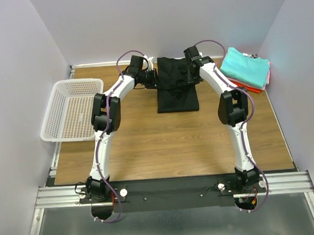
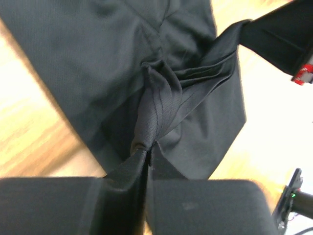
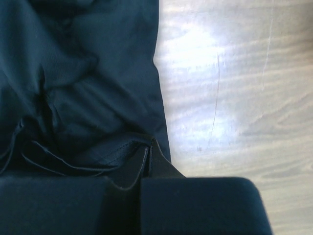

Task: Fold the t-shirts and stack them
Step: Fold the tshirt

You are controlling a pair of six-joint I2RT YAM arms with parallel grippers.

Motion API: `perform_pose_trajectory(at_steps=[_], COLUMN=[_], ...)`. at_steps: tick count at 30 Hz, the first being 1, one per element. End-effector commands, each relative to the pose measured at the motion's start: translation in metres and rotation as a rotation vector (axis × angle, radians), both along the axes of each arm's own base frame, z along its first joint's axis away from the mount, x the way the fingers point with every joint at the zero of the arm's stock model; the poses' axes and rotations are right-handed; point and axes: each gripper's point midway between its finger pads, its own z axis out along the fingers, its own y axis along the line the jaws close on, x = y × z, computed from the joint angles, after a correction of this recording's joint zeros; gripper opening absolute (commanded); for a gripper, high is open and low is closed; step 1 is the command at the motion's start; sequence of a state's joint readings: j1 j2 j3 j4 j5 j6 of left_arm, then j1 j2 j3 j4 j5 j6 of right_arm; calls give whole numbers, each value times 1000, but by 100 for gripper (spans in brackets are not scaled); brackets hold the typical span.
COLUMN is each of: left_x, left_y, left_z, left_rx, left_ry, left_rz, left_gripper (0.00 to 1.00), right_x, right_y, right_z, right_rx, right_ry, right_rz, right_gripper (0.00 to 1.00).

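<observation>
Black t-shirt (image 1: 177, 93) pinched at its two sides, mid-fold.

On the wooden table (image 1: 148, 144) I see it lying far-centre, narrowed to a strip. The teal, red-orange and pink tees (image 1: 245, 66) sit stacked in the far right corner, which I judge is the pile it joins. My left gripper (image 2: 147, 152) is clenched on a bunched fold and my right gripper (image 3: 148, 149) on the hem, one at each side, about midway along, so the shirt lifts evenly.

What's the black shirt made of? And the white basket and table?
The black shirt looks like soft matte cloth: it bunches and creases. The white basket looks like stiff plastic, a lattice of holes. The table shows wood grain, slightly shiny; real wood or laminate, unclear.
</observation>
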State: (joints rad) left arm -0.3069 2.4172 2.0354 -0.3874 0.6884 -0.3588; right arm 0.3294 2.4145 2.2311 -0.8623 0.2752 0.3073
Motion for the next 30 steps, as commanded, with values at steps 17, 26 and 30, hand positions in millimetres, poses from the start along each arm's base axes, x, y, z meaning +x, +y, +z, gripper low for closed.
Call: perform_pose_trajectory(at_steps=[17, 26, 30], left_x=[6, -59, -78], left_y=[37, 46, 43], left_z=[57, 7, -7], left_rx=[39, 100, 113], left_ry=[-191, -80, -51], left_rz=[180, 114, 94], left_gripper=[67, 67, 66], right_x=[-21, -78, -98], right_y=[-7, -2, -4], right_z=[32, 6, -11], right_rx=[195, 280, 286], right_ry=[9, 102, 148], right_rz=[27, 47, 45], right_gripper=[90, 77, 68])
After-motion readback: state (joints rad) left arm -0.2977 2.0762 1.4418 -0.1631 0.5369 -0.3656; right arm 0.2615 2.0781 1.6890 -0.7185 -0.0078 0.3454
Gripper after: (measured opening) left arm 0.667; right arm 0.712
